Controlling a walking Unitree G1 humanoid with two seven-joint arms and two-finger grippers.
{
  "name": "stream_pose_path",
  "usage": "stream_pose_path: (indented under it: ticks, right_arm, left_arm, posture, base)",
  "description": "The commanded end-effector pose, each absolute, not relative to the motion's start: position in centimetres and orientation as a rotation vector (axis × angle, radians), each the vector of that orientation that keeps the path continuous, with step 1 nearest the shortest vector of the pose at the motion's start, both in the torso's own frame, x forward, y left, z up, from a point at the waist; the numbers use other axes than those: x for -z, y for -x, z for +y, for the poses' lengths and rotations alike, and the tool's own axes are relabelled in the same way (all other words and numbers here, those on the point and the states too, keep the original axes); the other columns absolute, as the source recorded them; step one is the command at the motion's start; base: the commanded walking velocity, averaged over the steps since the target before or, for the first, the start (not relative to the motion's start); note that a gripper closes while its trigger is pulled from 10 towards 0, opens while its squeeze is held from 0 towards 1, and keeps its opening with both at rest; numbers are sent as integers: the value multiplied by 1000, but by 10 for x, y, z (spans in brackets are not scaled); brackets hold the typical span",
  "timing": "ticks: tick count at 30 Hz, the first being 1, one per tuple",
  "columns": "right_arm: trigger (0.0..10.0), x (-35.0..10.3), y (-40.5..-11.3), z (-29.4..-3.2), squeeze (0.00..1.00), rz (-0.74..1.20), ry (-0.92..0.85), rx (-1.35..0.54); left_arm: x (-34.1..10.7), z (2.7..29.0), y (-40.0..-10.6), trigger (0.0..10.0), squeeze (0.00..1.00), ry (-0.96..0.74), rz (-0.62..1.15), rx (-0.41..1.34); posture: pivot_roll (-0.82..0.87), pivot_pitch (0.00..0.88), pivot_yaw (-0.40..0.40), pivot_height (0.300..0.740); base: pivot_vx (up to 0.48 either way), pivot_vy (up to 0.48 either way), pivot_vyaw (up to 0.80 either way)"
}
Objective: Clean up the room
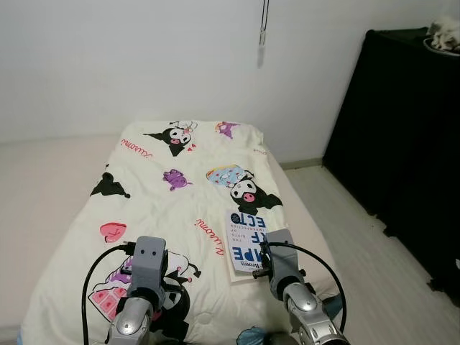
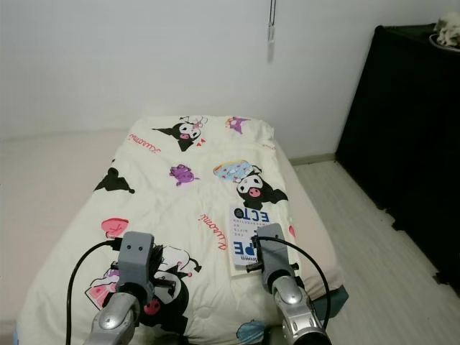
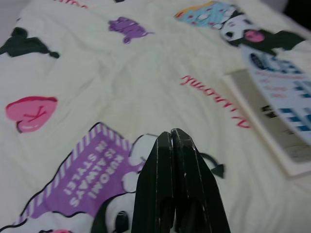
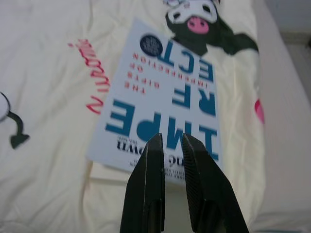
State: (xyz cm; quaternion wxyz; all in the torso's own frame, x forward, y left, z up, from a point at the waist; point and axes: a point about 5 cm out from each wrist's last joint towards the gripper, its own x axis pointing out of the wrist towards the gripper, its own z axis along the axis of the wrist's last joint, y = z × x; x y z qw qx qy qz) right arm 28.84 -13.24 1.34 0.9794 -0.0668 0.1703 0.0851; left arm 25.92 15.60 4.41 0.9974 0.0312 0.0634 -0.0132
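A white book (image 1: pixel 244 241) with blue and red lettering lies flat on the cartoon-print bed cover (image 1: pixel 180 208), near the bed's right edge. My right gripper (image 4: pixel 171 141) hovers well above the near end of the book (image 4: pixel 165 107), its fingers parted by a narrow gap with nothing between them. My left gripper (image 3: pixel 171 138) is shut and empty, held high over a purple cartoon print on the cover. From this wrist the book (image 3: pixel 277 97) lies off to the side. Both wrists (image 1: pixel 147 266) (image 1: pixel 279 262) reach out over the near end of the bed.
A tall black cabinet (image 1: pixel 402 144) stands to the right of the bed, with a strip of pale floor (image 1: pixel 345 215) between them. A white wall lies behind the bed. A pull cord (image 1: pixel 264 36) hangs down in front of it.
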Motion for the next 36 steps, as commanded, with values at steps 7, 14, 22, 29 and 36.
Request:
stream_pose_path:
  ticks: [7,14,22,29,36]
  right_arm:
    - [10000,-20,-291,-144,0,287,148,-81]
    - [10000,-20,-291,-157,0,304,168,-1]
    - [10000,-20,-290,-166,0,306,177,54]
    - [10000,-21,-292,-166,0,304,159,64]
    - [10000,-22,-294,-165,0,304,135,69]
  left_arm:
    - [-41,171,-257,10000,0,-28,138,-49]
    - [-41,172,-257,10000,0,-24,136,-55]
    - [-43,172,-258,10000,0,-24,126,-59]
    - [-44,174,-258,10000,0,-40,125,-56]
    - [-43,175,-257,10000,0,-47,126,-52]
  posture:
    - [37,72,-1,611]
    - [27,78,-1,601]
    - [23,86,-4,581]
    - [28,84,-7,581]
    - [33,77,-10,571]
  base:
    - [0,0,0]
    - [0,0,0]
    - [0,0,0]
    - [0,0,0]
    - [0,0,0]
